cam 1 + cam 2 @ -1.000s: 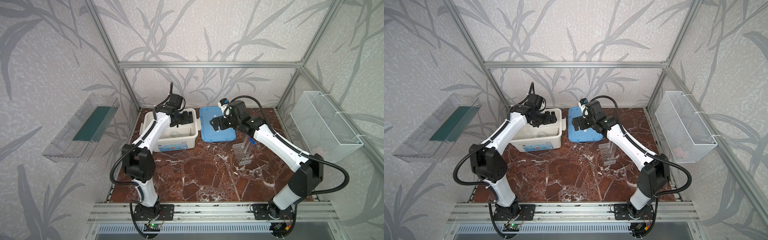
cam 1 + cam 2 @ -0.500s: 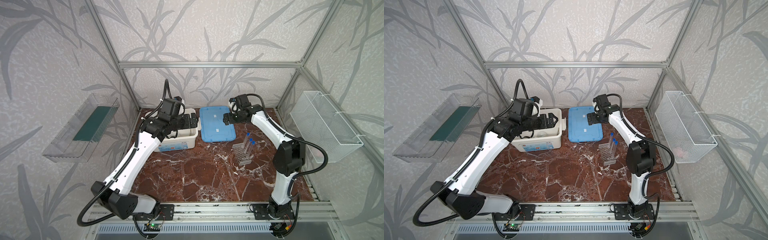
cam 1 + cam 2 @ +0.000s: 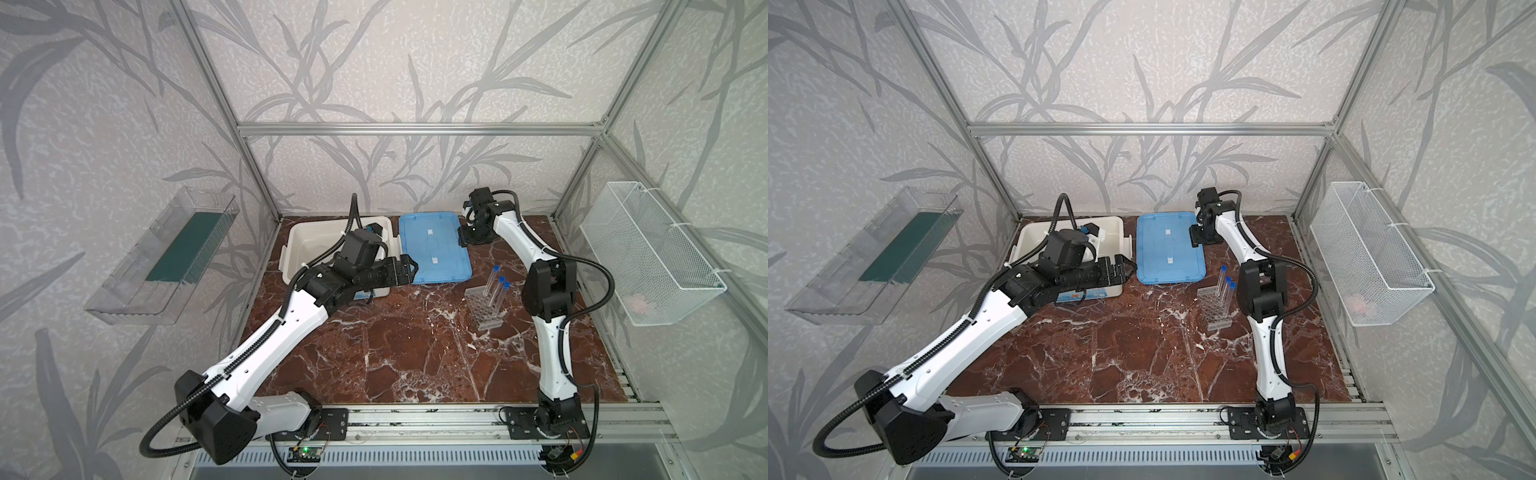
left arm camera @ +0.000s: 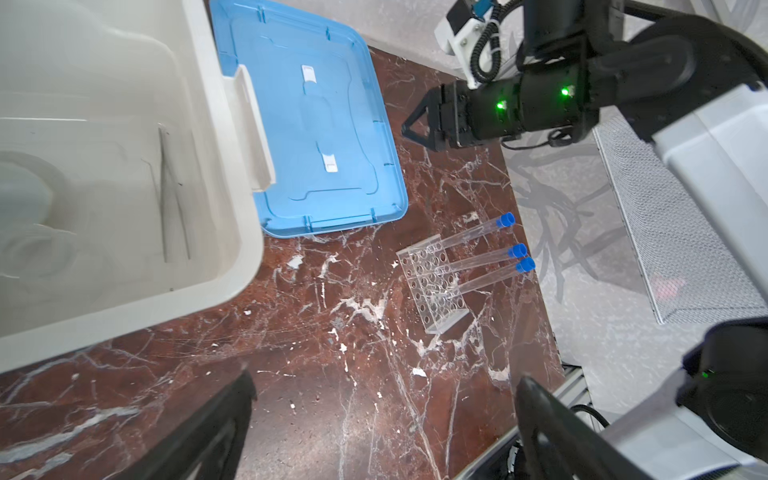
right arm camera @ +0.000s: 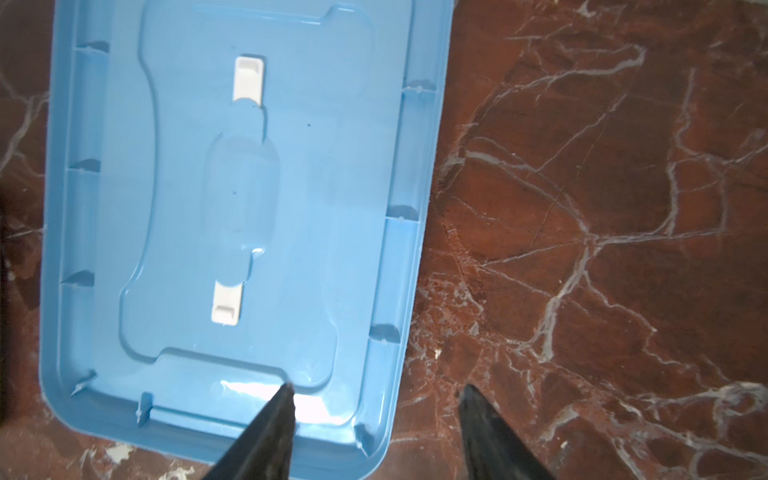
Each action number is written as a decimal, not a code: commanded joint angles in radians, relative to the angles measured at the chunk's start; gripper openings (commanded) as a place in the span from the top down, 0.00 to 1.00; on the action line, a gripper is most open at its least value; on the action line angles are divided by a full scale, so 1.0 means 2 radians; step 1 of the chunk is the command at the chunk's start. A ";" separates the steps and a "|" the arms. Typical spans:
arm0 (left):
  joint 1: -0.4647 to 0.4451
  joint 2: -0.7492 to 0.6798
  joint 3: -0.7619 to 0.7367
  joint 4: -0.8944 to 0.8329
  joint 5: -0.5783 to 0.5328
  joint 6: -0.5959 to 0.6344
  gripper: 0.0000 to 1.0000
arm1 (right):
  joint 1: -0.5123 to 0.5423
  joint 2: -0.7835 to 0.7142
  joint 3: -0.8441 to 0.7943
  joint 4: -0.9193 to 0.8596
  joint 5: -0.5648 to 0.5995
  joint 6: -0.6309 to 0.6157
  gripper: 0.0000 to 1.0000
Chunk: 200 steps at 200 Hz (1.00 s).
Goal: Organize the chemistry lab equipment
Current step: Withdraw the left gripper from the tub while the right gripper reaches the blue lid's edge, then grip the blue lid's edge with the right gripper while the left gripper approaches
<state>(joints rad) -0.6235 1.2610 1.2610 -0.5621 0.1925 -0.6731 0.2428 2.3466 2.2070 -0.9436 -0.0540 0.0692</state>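
Three clear blue-capped test tubes lean in the clear holed rack on the right of the marble table. My left gripper hangs open and empty over bare table by the white box's near right corner. My right gripper hovers at the blue lid's near right corner, jaws apart astride its rim without touching it. Blurred clear shapes lie inside the box.
The white box stands open at the back left. Its blue lid lies inside-up beside it. A wire basket hangs on the right wall. On the left wall hangs a clear tray.
My left gripper drew back from over the box to its near right corner. The right gripper shifted from above the lid to its right edge, and its jaws narrowed.
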 commanded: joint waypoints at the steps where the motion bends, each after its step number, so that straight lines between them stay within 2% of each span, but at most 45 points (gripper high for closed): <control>1: -0.016 0.011 -0.007 0.044 0.004 -0.027 0.01 | -0.005 0.030 0.036 -0.053 -0.009 -0.012 0.50; 41: -0.046 0.041 -0.014 0.064 -0.009 -0.037 0.01 | -0.006 0.067 0.061 -0.060 -0.015 -0.017 0.59; 107: -0.058 0.061 -0.026 0.091 -0.010 -0.050 0.01 | -0.006 0.098 0.061 -0.063 0.001 -0.026 0.71; 167: -0.060 0.054 -0.040 0.098 -0.016 -0.056 0.02 | -0.006 0.107 0.071 -0.076 -0.006 -0.022 0.73; 200: -0.060 0.045 -0.049 0.096 -0.024 -0.057 0.02 | -0.008 0.074 0.017 -0.042 -0.010 -0.013 0.73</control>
<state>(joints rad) -0.7403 1.3815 1.1805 -0.3840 0.1768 -0.7738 0.2317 2.5359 2.3032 -1.0370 -0.0624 0.0326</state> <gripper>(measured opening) 0.980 0.271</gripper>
